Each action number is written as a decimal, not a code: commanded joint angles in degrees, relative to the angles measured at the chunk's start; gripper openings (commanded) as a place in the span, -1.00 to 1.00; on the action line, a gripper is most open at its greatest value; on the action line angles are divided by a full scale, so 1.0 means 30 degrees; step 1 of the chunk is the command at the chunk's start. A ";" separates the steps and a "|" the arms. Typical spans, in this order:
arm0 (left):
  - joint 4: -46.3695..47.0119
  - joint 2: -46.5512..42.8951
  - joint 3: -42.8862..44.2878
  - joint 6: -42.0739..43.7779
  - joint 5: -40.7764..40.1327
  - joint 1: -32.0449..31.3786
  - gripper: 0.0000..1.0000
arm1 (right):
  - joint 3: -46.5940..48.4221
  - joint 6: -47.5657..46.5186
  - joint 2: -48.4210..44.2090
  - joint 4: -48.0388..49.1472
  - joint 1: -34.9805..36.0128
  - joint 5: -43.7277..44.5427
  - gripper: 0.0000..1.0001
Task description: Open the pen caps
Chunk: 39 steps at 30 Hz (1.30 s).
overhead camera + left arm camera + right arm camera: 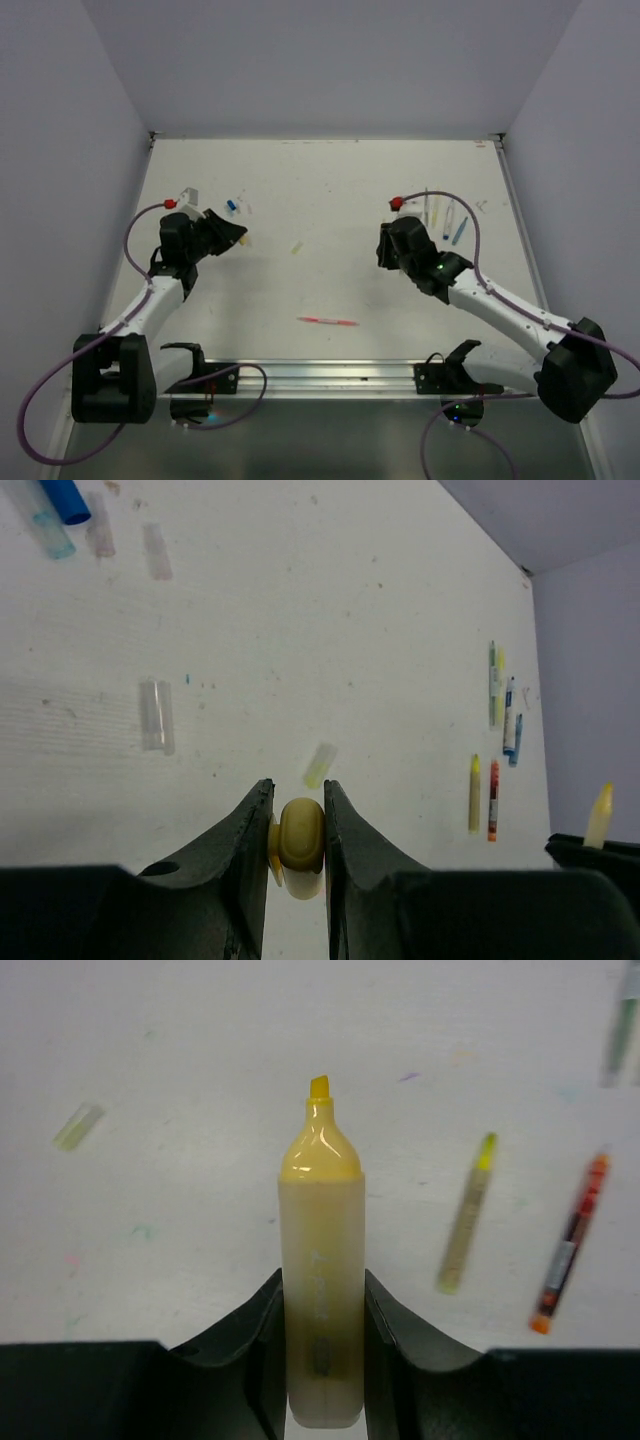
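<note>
Now: right gripper clamped on the barrel of a yellow pen, tip bare and pointing away. Left gripper pinched on the matching yellow cap, well apart from that pen, over the left side of the table. Pale yellow cap lies loose mid-table between the arms, pink pen nearer, blue cap far left, other pens clustered far right.

blue cap: cut by top edge | far pen: blurred, cut by right edge
</note>
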 commanded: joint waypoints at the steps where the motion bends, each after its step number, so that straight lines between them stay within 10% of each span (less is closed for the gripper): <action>1: -0.0263 0.0961 -0.0298 0.1815 -0.1136 0.0737 -1.00 | 0.0423 0.0180 -0.1020 -0.2850 -0.2822 0.2164 -1.00; 11: 0.2080 0.4684 -0.0298 0.2227 0.1557 0.3143 -1.00 | -0.1040 -0.0288 0.0207 -0.1950 -1.1117 -0.0178 -1.00; 27: 0.6682 0.9226 -0.0445 0.0820 0.4547 0.4112 -1.00 | -0.1481 0.0737 0.4134 0.0512 -1.2206 -0.1613 -1.00; 39: 0.6506 1.0398 0.0463 0.0851 0.4928 0.4815 -0.60 | -0.1452 0.1382 0.5511 0.0864 -1.2206 -0.3020 -0.69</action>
